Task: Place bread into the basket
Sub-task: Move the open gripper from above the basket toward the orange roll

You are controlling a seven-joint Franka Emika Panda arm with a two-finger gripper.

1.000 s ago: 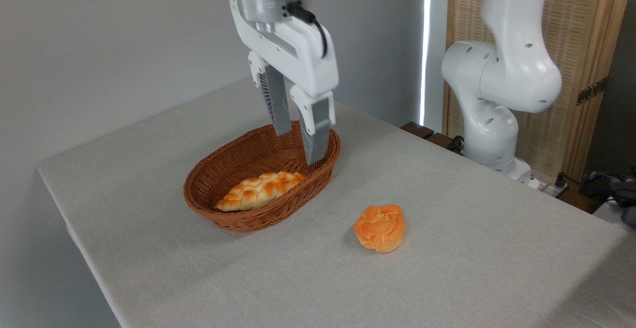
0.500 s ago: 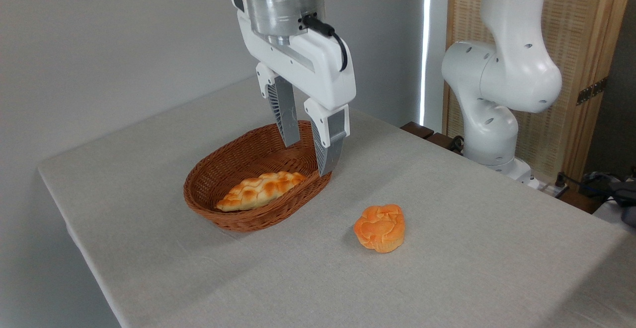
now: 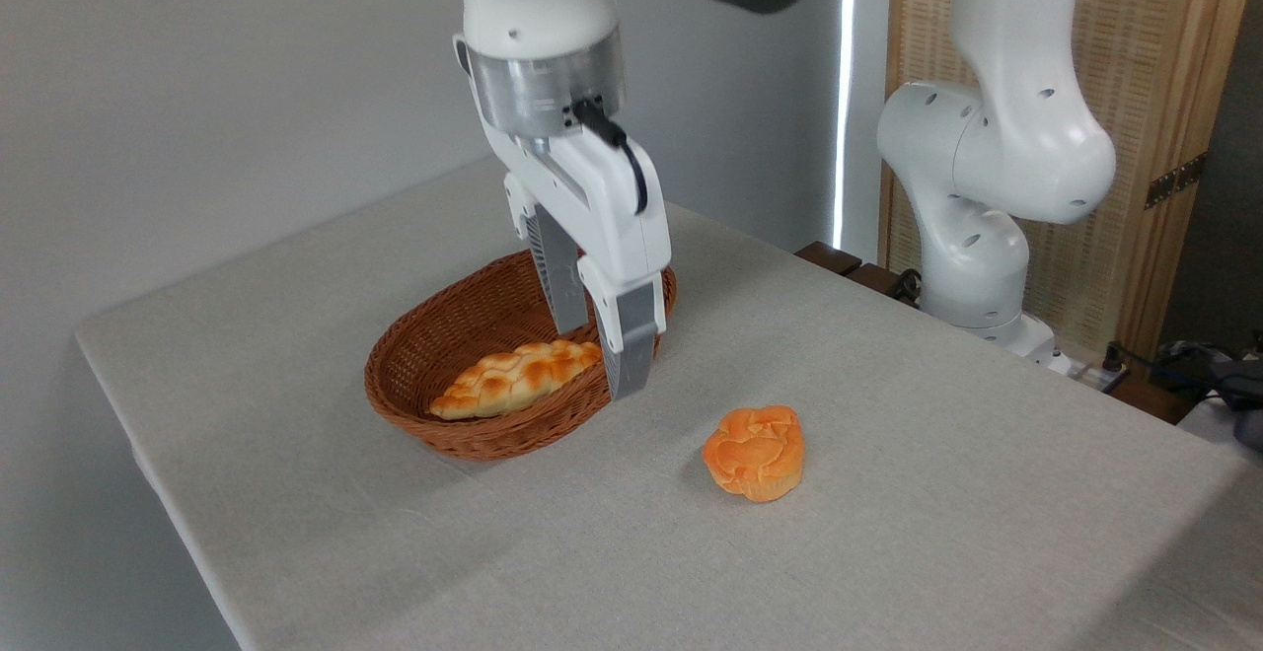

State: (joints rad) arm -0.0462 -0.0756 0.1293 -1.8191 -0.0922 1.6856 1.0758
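Bread was the job, and your oval brown wicker basket point(image 3: 434, 360) held only a long golden braided loaf point(image 3: 515, 377). Your white two-finger gripper point(image 3: 602, 360), fingers apart and empty, had dropped lower over the basket's near rim within the last second. The small round orange bun point(image 3: 755, 452) sat untouched on the cloth nearby, so you were likely closing in to pick it.

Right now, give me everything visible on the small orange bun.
The bun is small, round and orange, with a folded, knotted top and a paler base that looks soft and baked. It sits upright on the grey cloth of the table, to the right of the wicker basket and apart from it. Nothing touches it except the table. The gripper hangs up and to its left, near the basket rim, clear of it.
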